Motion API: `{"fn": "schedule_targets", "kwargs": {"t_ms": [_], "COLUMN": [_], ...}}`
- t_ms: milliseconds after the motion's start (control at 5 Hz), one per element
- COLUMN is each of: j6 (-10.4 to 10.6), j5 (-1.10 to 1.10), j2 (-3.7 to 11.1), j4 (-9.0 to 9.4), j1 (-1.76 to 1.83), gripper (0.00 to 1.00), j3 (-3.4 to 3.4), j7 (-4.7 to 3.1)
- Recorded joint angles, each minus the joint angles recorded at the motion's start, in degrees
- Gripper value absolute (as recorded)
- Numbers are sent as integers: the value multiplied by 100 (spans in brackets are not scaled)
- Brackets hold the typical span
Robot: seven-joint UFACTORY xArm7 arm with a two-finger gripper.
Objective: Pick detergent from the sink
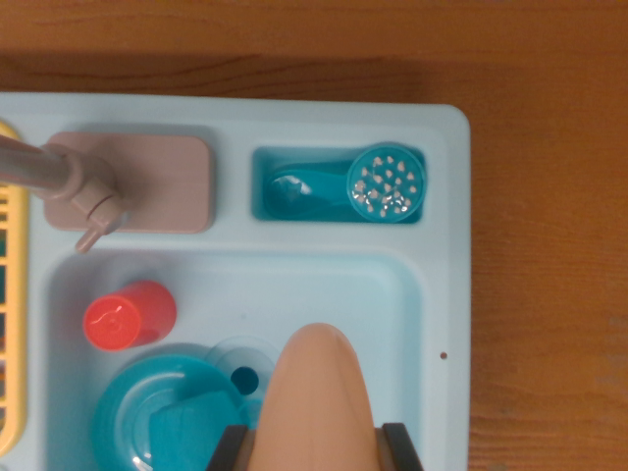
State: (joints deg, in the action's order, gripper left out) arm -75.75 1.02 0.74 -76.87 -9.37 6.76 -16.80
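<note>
The detergent (319, 383) is a tan, rounded bottle at the bottom centre of the wrist view, standing up towards the camera over the light blue sink basin (392, 294). My gripper (316, 449) is shut on it: a black finger (228, 449) presses its left side and another black finger (402, 447) presses its right side. The bottle's lower part is out of view, so whether it touches the basin floor is hidden.
A red cup (128, 316) and a teal bowl (157, 417) lie in the basin left of the bottle, by the drain (245, 378). The faucet (69, 182) stands behind. A teal spoon (294, 191) and strainer (386, 183) fill the small compartment. A yellow rack (8, 294) borders the left; a wooden table (549, 245) surrounds the sink.
</note>
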Motion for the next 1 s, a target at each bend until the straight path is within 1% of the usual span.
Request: {"fn": "schedule_targets", "kwargs": {"t_ms": [200,400,600,800,1000], "j6": [0,-144,-144,-243,-243], "j5": [0,-9,-9,-16,-16], "j2": [0,-48,-48,-81,-81], "j4": [0,-97,-97,-162,-162], "j1": [0,1,1,2,2], "gripper": [100,100,100,100,100], "j3": [0,1,1,2,2], "j7": [0,8,8,14,14]}}
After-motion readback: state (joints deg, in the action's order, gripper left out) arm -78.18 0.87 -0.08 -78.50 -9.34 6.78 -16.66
